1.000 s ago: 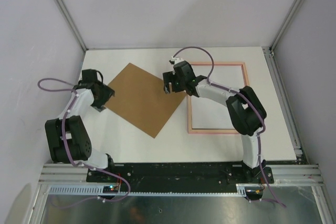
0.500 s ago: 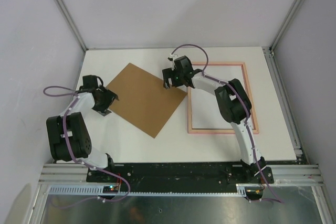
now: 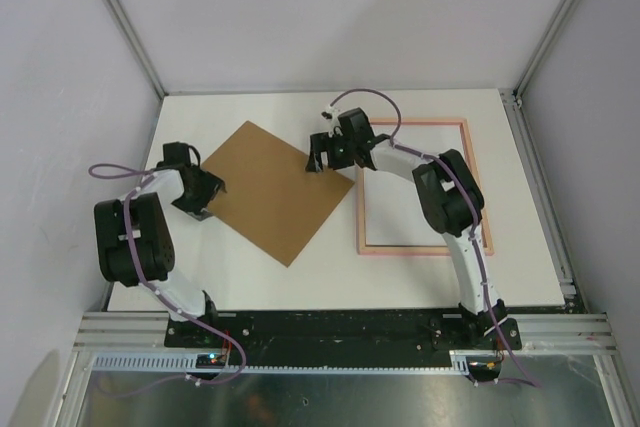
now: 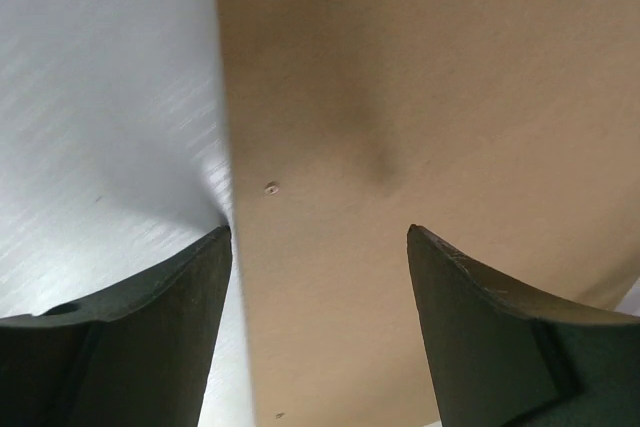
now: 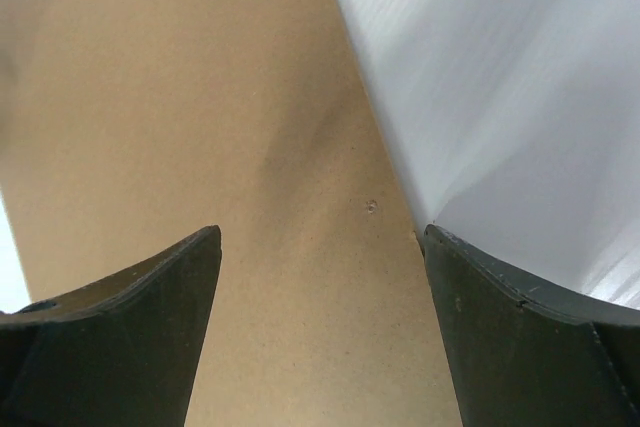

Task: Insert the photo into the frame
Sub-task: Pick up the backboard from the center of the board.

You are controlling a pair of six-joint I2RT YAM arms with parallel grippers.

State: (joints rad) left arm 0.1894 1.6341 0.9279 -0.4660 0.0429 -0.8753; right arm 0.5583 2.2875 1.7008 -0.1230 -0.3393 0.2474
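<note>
Hanging the left gripper (image 3: 203,194) low over the left edge of the brown board (image 3: 275,187), jaws standing apart, one finger above board, the other above table (image 3: 300,282). Parking the right gripper (image 3: 322,152) at the board's right corner, likewise gaping, clamping nothing. Spotting the frame (image 3: 400,250) lying flat just right of the board, white filling it; not telling whether that is the photo.

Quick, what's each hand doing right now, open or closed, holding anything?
Left hand: open, over one edge of the brown board, holding nothing.
Right hand: open, over the opposite side of the brown board, holding nothing.
</note>
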